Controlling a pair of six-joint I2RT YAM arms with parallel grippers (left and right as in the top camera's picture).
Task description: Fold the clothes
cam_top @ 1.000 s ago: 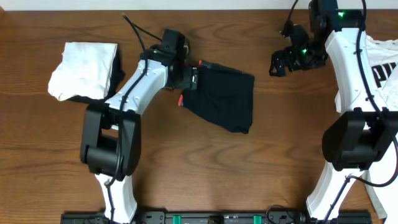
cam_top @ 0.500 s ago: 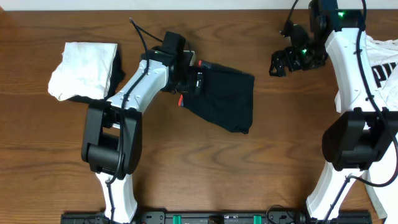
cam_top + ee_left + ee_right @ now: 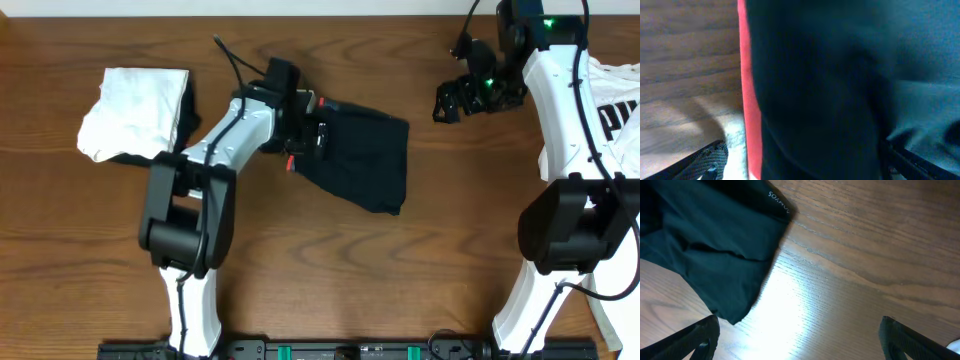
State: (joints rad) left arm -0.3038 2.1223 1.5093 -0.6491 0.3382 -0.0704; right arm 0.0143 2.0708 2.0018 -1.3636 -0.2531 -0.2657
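The black leggings [image 3: 365,160] lie folded in a rough rectangle at the table's middle, with the red-orange waistband [image 3: 322,102] showing at the left edge. My left gripper [image 3: 312,130] sits low over that left edge. In the left wrist view, black fabric [image 3: 840,90] and the red band [image 3: 751,125] fill the space between its wide-apart fingers [image 3: 705,162]; the gripper [image 3: 805,170] is open. My right gripper [image 3: 450,100] hangs open over bare wood to the right of the leggings. The right wrist view shows the leggings' corner [image 3: 710,245] at the upper left and the gripper [image 3: 800,345] with nothing in it.
A folded white cloth [image 3: 135,110] rests on something dark at the back left. A white T-shirt with black lettering [image 3: 620,110] lies at the right edge, beside the right arm. Bare wooden tabletop [image 3: 330,270] stretches along the front.
My left gripper has shifted slightly right, further onto the waistband edge of the leggings. The leggings and the right arm have not moved.
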